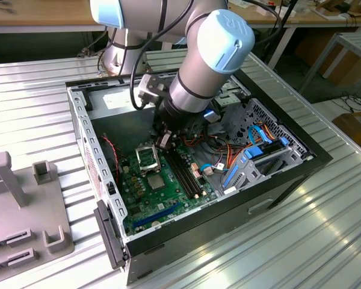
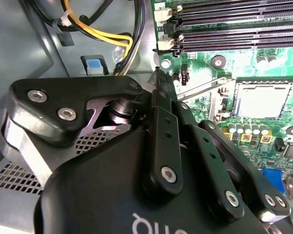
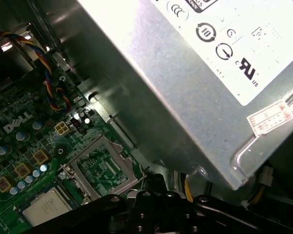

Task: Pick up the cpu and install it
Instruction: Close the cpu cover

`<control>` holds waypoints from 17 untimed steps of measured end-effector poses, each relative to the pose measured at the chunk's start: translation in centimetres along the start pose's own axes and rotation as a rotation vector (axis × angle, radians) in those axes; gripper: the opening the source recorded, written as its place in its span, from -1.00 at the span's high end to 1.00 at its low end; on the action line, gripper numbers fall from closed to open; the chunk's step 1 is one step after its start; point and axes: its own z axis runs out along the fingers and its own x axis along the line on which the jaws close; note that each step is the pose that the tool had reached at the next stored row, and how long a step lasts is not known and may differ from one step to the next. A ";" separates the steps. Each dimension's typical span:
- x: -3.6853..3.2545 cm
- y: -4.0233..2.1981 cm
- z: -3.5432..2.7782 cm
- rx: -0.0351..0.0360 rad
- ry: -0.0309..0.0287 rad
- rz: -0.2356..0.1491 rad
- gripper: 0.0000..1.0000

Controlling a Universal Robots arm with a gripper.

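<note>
Over the open computer case (image 1: pixel 198 174) on the ribbed metal table (image 1: pixel 42 108), the gripper (image 1: pixel 163 142) hangs just above the motherboard (image 1: pixel 168 186), beside the hinged-open socket frame (image 1: pixel 146 158); its fingers are closed with nothing between them. Close by, the cpu (image 1: pixel 156 182) lies flat on the board next to that frame, nearer the case's front edge, with the long black memory slots (image 1: pixel 185 174) alongside. Both wrist views show the silver chip (image 2: pixel 261 100) (image 3: pixel 48 206) apart from the gripper.

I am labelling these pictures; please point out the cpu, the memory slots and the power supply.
cpu (image 2: pixel 260 100): second wrist view, middle of its silver face.
memory slots (image 2: pixel 244 33): second wrist view, on one long black slot.
power supply (image 3: pixel 185 83): first wrist view, on its grey metal side.
</note>
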 end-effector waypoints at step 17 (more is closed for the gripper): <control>-0.06 0.24 -0.87 0.0184 0.0291 -0.014 0.79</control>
